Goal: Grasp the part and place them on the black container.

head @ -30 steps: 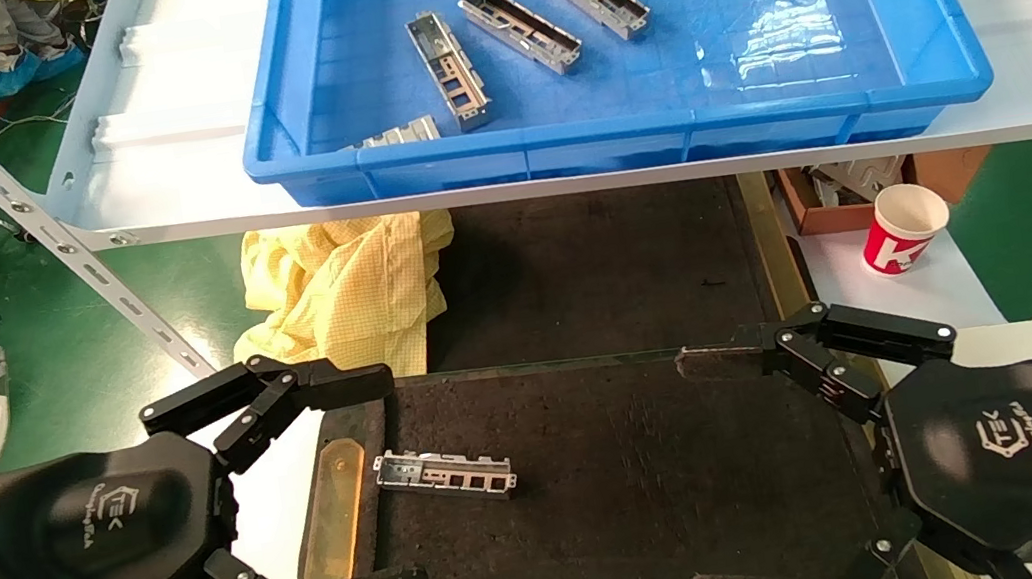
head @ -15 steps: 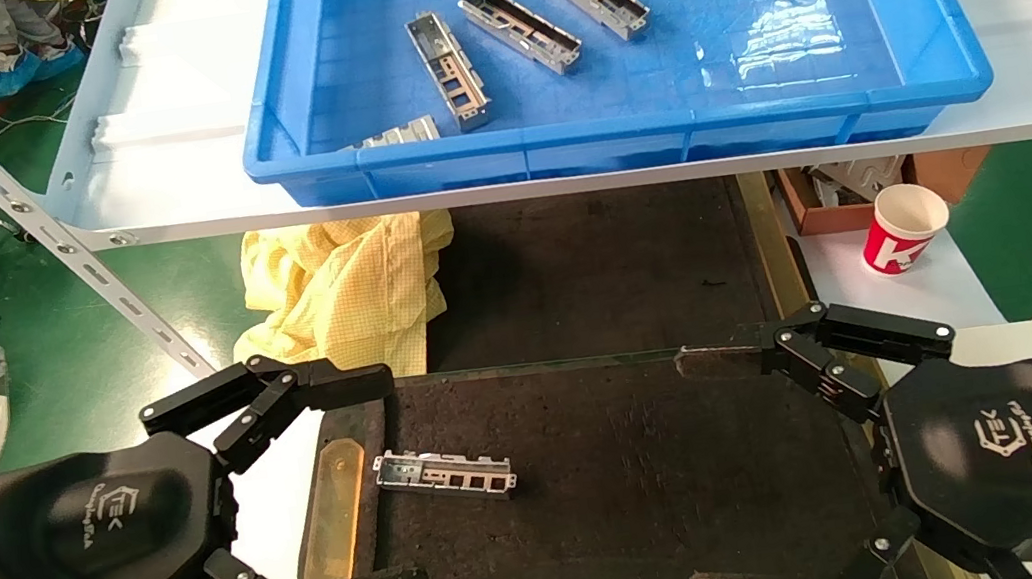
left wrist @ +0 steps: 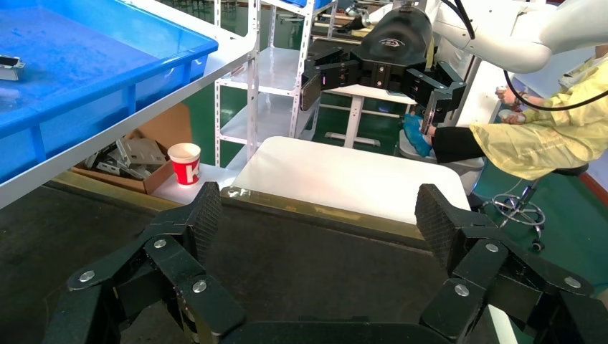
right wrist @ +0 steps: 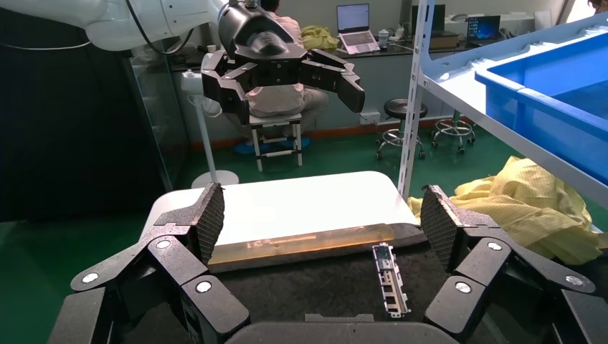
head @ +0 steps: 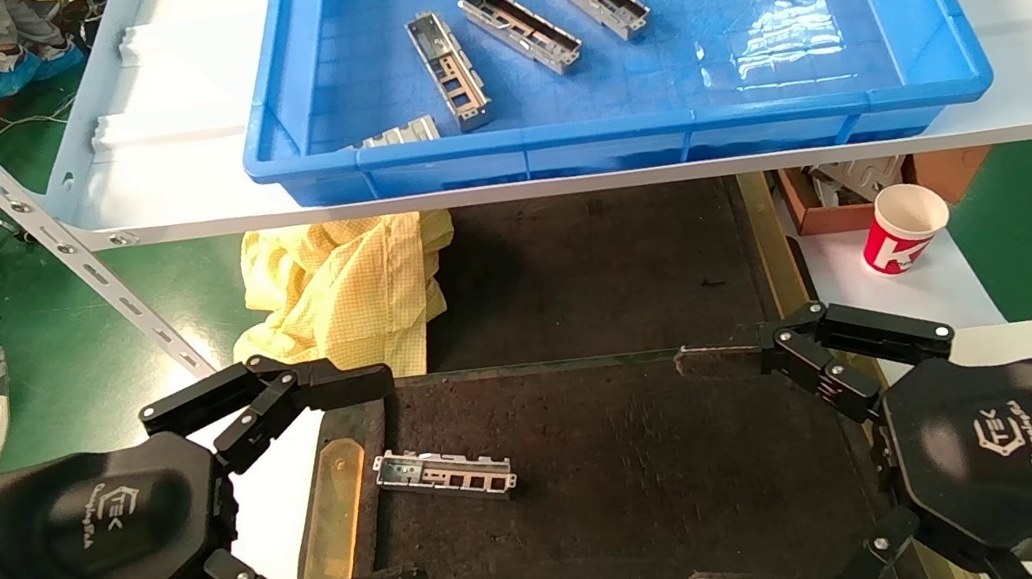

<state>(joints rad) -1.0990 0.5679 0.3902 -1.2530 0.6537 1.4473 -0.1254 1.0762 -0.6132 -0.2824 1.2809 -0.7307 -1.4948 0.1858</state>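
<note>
Head view is showing one part (head: 444, 475) already lying flat on the black container (head: 627, 506), near its left brass-edged rim, with its long axis running across the tray from left to right and tipping slightly toward the robot at its right end. Four more parts (head: 520, 27) are resting in the blue bin (head: 938, 58) on the white shelf (head: 153, 149) above and beyond the tray; three are lying in the middle, slanted, and one is lying against the near wall.

Left hand (head: 371, 481) is hovering at the left edge of the tray, released, with its fingers spread wide and nothing between them; the placed part is sitting just beside its open span. Right hand (head: 714, 474) is hovering over the right side of the tray, likewise released and empty, well apart from that part. In the right wrist view the part (right wrist: 388, 289) is lying between the spread fingers (right wrist: 439, 226) but farther out, pointing away from the camera.

My judgement is that the next pick is calling for a reach up to the bin. The remaining parts are sitting toward the bin's left half, so the left hand is looking the nearer one, and it would need turning so its fingers close across a part's narrow width.
</note>
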